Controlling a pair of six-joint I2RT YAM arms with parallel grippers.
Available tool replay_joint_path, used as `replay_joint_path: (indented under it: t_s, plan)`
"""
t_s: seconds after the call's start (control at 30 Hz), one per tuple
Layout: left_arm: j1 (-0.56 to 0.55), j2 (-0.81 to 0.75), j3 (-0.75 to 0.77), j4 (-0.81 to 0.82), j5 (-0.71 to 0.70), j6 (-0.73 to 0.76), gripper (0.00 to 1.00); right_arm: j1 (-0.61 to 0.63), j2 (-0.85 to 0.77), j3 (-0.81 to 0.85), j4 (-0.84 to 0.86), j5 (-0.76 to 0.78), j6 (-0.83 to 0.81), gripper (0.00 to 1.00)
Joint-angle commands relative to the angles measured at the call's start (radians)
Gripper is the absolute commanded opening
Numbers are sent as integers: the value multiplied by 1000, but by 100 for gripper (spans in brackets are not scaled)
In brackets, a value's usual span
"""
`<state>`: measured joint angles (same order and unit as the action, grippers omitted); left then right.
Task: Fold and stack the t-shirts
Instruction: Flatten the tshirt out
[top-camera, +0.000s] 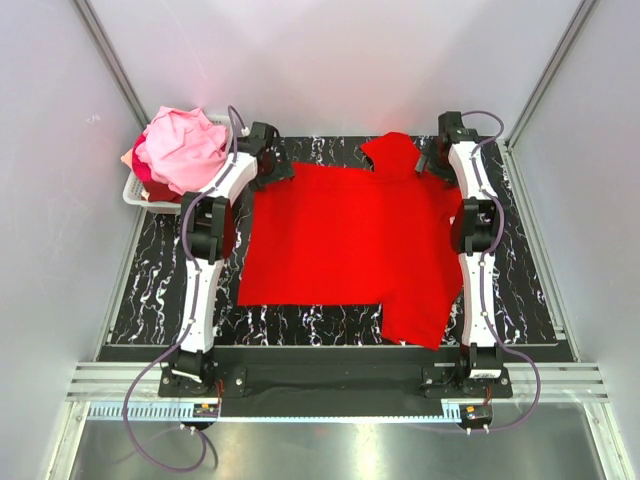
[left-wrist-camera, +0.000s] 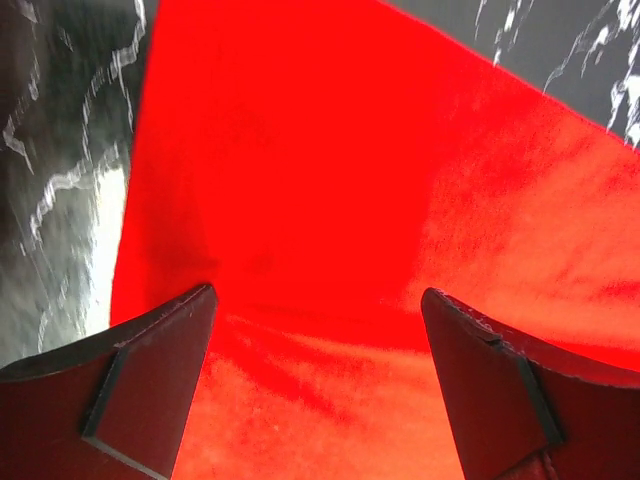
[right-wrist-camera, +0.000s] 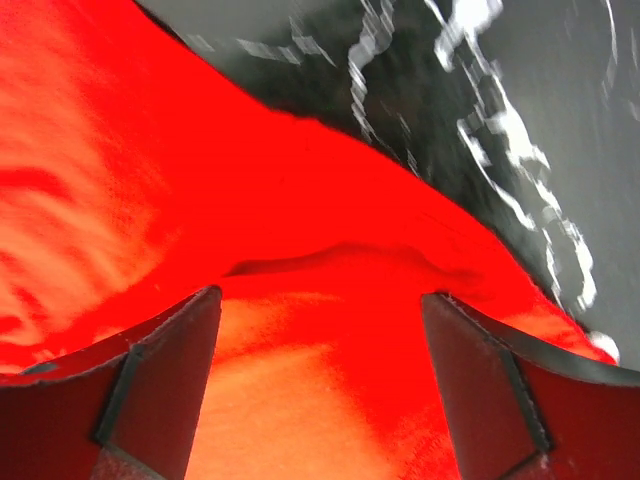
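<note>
A bright red t-shirt (top-camera: 350, 240) lies spread on the black marbled table, one sleeve sticking out at the far side and a folded part hanging toward the near right. My left gripper (top-camera: 268, 158) hovers over the shirt's far left corner with jaws open; red cloth (left-wrist-camera: 320, 200) fills the gap between its fingers (left-wrist-camera: 150, 390). My right gripper (top-camera: 432, 160) sits at the far right corner by the sleeve, jaws open over a raised fold of red cloth (right-wrist-camera: 330, 260). Pink and peach shirts (top-camera: 180, 148) are piled in a basket at the far left.
The white slotted basket (top-camera: 135, 192) stands at the table's far left edge, beside my left arm. Black marbled tabletop (top-camera: 520, 280) shows around the shirt. White walls close in on three sides. A metal rail runs along the near edge.
</note>
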<state>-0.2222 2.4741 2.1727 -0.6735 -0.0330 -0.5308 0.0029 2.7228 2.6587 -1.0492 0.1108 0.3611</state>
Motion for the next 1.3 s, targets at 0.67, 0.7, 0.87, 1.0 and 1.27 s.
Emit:
replay_joint_path:
  t_s: [0.67, 0.7, 0.87, 1.0, 1.27]
  plan:
    - [-34, -1078, -1091, -21, -57, -78, 93, 83, -1144, -1228, 259, -152, 197, 94]
    - [-35, -1162, -1160, -17, -59, -96, 93, 100, -1252, -1297, 262, -142, 225, 94]
    - [-120, -1391, -1463, -20, -140, -268, 86, 360, -1524, -1691, 295, -57, 434, 95]
    - [-175, -1475, -1562, -21, -183, -366, 85, 586, -1626, -1812, 270, 3, 581, 95]
    - [-200, -1474, -1653, 52, -258, -408, 79, 735, -1686, -1815, 166, 99, 653, 97]
